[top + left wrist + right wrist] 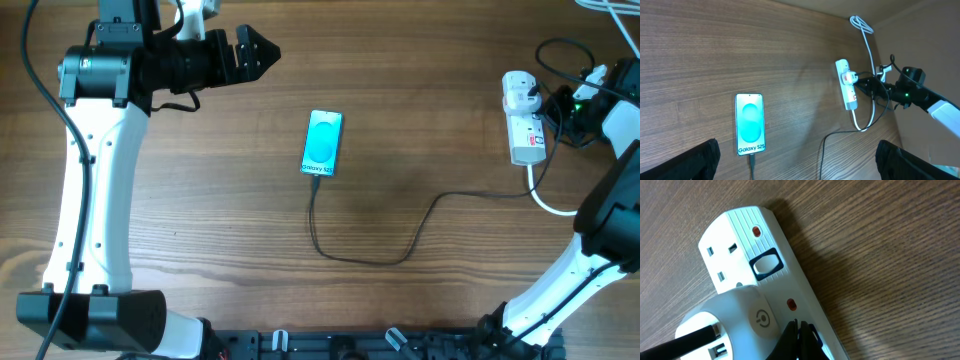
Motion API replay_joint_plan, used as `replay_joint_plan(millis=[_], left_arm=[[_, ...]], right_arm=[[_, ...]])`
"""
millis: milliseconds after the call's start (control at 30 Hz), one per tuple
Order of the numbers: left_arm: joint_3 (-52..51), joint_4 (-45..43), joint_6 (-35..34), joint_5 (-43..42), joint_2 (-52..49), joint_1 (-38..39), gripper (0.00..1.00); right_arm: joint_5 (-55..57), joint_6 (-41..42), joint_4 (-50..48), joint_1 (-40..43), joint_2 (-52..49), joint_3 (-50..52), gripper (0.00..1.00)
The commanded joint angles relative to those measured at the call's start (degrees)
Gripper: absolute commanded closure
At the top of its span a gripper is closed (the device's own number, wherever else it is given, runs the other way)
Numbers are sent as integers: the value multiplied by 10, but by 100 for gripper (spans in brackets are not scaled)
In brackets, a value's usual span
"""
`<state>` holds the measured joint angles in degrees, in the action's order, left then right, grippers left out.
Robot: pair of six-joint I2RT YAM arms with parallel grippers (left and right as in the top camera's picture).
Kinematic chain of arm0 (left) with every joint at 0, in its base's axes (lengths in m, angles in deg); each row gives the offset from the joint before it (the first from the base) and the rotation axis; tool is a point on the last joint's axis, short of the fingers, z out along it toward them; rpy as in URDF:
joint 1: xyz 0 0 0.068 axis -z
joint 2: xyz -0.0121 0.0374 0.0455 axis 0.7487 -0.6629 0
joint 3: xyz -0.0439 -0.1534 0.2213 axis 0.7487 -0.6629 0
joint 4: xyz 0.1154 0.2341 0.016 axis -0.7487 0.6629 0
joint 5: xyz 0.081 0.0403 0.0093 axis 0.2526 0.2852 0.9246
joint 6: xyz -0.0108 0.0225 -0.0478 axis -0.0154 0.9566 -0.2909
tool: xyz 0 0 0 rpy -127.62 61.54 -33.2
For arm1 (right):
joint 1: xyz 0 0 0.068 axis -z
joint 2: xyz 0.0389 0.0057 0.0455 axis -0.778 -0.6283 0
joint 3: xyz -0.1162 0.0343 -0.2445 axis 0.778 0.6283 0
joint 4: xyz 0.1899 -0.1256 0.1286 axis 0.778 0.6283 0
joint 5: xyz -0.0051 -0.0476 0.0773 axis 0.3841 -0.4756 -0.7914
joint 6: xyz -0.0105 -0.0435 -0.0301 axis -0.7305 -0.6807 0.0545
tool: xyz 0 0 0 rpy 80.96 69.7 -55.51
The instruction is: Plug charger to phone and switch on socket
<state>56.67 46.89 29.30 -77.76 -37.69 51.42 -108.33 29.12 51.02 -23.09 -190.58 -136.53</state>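
Observation:
The phone (pixel 322 143) lies mid-table with its turquoise screen lit; it also shows in the left wrist view (pixel 750 124). The thin black charger cable (pixel 360 255) runs from the phone's near end, where its plug (pixel 752 160) sits in the port, across to the socket (pixel 522 120). The white socket fills the right wrist view (pixel 765 295), with a white adapter plugged in. My right gripper (pixel 799 326) is shut, its tips pressed on a switch of the socket beside a red lamp. My left gripper (pixel 262 52) is open and empty, high at the far left.
A thicker white cable (pixel 548 200) leaves the socket toward the right edge. A second rocker switch (pixel 766 264) and free outlet lie at the socket's end. A white cable loop (pixel 862 25) lies beyond the socket. The right arm (pixel 610 200) spans the right edge.

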Motion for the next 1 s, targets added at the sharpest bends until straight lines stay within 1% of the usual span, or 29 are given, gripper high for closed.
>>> replay_joint_plan(millis=[0,333,600,833,900,967], left_arm=[[-1,-2,7,-3,4,0,0],[-1,-2,7,-3,4,0,0],[-1,-2,7,-3,4,0,0],[-1,-2,7,-3,4,0,0],[-1,-2,7,-3,4,0,0],[-1,-2,7,-3,4,0,0]], right_arm=[[-1,-9,22,-18,-17,10,96],[-1,-16,36,-18,-21,10,96],[-1,-31,40,-41,-48,10,96],[-1,-44,69,-42,-48,10,96],[5,-38,64,-39,-48,7,96],[26,-1,63,-27,-47,-9,96]])
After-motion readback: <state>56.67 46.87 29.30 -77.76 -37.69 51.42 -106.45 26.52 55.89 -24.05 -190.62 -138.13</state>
